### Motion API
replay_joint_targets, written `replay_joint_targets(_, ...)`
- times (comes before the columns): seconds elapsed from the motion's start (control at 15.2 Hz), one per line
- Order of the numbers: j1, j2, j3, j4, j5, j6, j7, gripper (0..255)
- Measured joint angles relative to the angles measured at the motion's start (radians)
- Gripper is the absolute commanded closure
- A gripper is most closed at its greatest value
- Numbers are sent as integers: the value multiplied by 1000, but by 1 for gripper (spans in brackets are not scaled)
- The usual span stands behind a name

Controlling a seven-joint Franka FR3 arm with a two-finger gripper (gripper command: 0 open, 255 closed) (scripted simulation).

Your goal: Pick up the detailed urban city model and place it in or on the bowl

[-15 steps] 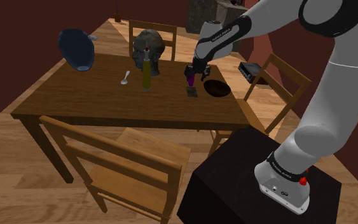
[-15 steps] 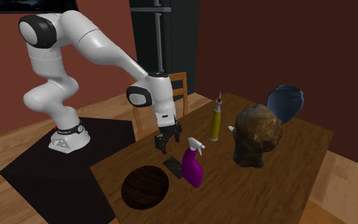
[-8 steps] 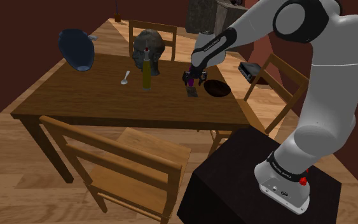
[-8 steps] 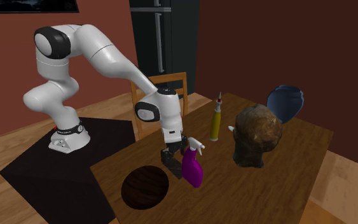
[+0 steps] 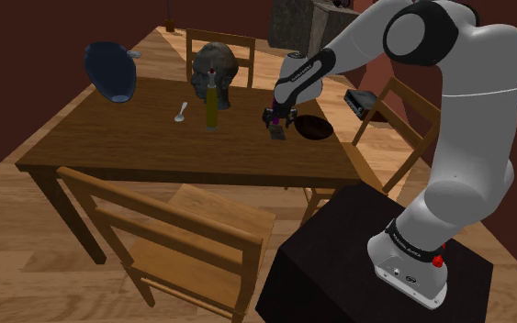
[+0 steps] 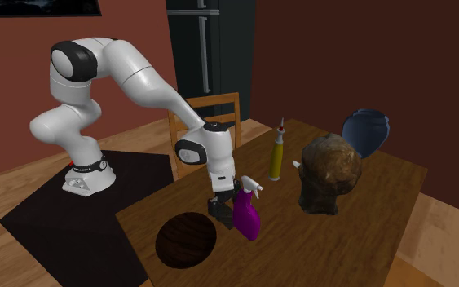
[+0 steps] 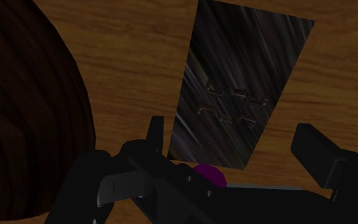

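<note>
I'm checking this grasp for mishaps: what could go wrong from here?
1. The flat dark grey city-model slab lies low on the wooden table. The open fingers on either side of it may slide off its thin edges.
2. The purple spray bottle stands right beside the black gripper, so closing or lifting could knock it over, perhaps towards the dark brown round bowl.
</note>
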Motion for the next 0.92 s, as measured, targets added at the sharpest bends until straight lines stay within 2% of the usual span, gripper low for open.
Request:
replay_joint_targets(0.2, 0, 1, 0, 1, 0, 0, 0, 0)
replay_joint_targets(0.26, 0, 1, 0, 1, 0, 0, 0, 255)
replay_joint_targets(0.92, 0, 1, 0, 1, 0, 0, 0, 255)
